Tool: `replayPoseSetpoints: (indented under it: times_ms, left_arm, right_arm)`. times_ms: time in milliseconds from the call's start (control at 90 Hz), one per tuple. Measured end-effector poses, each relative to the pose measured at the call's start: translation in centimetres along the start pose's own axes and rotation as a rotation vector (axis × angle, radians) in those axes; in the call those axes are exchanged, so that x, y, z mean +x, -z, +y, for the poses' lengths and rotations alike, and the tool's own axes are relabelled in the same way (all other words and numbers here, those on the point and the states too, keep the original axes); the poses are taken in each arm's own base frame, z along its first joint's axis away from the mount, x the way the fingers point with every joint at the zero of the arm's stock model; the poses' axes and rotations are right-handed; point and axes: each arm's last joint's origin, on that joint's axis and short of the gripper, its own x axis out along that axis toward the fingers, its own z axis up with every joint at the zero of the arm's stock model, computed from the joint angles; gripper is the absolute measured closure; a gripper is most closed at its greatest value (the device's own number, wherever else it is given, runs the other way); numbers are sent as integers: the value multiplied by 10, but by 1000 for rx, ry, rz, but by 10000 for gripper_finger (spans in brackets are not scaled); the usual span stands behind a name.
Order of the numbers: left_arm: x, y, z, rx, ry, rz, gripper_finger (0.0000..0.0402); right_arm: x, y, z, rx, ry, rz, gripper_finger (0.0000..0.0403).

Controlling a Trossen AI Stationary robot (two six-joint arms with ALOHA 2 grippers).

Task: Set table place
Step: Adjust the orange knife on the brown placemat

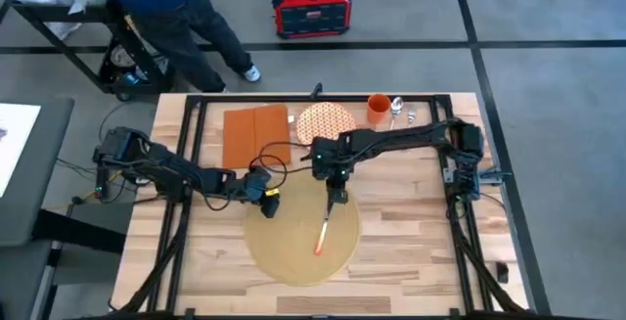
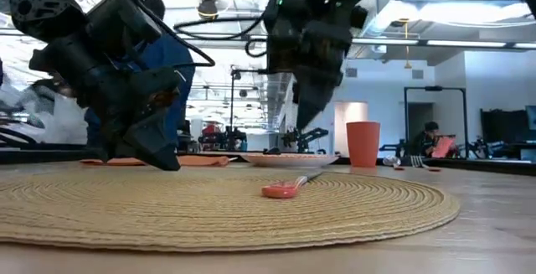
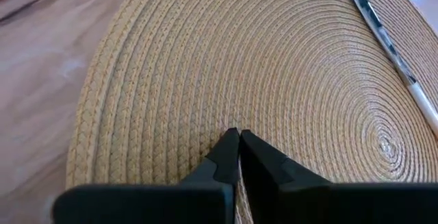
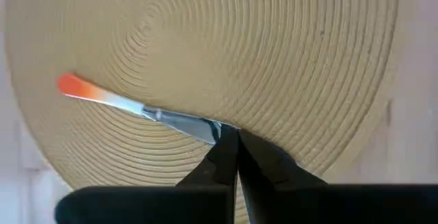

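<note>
- Wooden table [image 1: 411,251] with black frame rails carries everything; grey floor lies around it
- Nearest the front edge lies the round tan placemat [image 1: 284,251], flat on the table's middle
- On the placemat rests a utensil [image 1: 324,233] with an orange handle end and a silver blade, lying slantwise; which kind of utensil it is I cannot tell
- Right gripper [image 1: 335,199] hangs over the placemat's far part, fingers pressed together in the air above the utensil's silver tip [image 4: 198,128], not touching it
- Left gripper [image 1: 268,205] sits at the placemat's far left edge, fingers [image 3: 222,157] closed together with nothing between them, tips down on the weave
- Farther back lie a rust-orange napkin [image 1: 256,134], beside it a patterned plate [image 1: 325,122], then an orange cup [image 1: 379,110] and some small silver cutlery [image 1: 403,111]
- Beyond the table stand a person in blue [image 1: 176,7], a black cart [image 1: 88,36] and a red box [image 1: 311,5] on the floor
</note>
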Motion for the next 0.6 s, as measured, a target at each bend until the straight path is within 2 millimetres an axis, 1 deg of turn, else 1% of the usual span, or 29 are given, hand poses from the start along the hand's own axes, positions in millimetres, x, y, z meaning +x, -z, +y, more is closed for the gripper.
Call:
replayPoseSetpoints:
  times_ms: [156,267,367,478,544,600]
  left_arm:
    - [0,0,0,0,0,0,402]
    - [0,0,0,5,-1,1,402]
    - [0,0,0,39,-1,1,402]
    - [0,0,0,70,-1,2,402]
    - [0,0,0,83,-2,3,402]
    - [0,0,0,92,-2,3,402]
  right_arm:
    - [-1,-1,26,-50,-83,-8,403]
    - [8,2,39,-81,-144,20,403]
    - [12,-1,53,-111,-169,-11,403]
    - [24,-6,75,-133,-210,-61,403]
    - [37,-9,85,-138,-232,-88,403]
    - [43,-12,92,-126,-248,-115,403]
